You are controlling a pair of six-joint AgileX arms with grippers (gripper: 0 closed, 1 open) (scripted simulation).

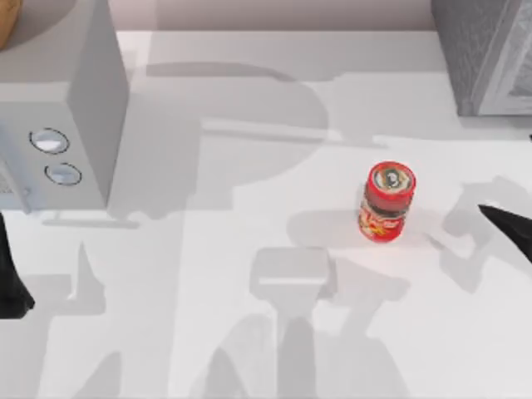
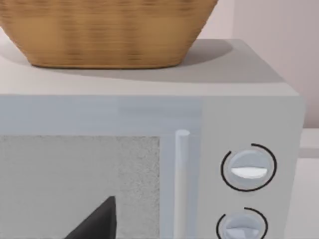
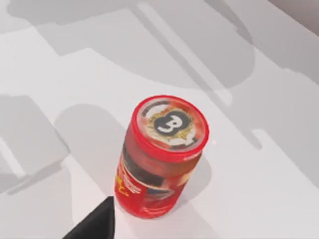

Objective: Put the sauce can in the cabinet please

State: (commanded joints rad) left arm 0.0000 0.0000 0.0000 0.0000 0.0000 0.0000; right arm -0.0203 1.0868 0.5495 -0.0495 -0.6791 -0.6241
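Sauce can stands upright on the white worktop, right of centre and well clear of every edge. It is red, with a printed red-and-yellow label and a round lid bearing a dark emblem.

Our right gripper reaches in from the worktop's right edge as a dark pointed shape, near the can but not touching it. In the right wrist view a dark fingertip shows just beside the can's base; we cannot tell whether these jaws are apart or together.

Our left gripper sits parked at the left edge, in front of a grey microwave with two round dials that fills the far left corner. A woven basket rests on top of the microwave. Its jaw state is also unclear to us.

At the far right corner stands what looks like a grey cabinet, cut off by the view.
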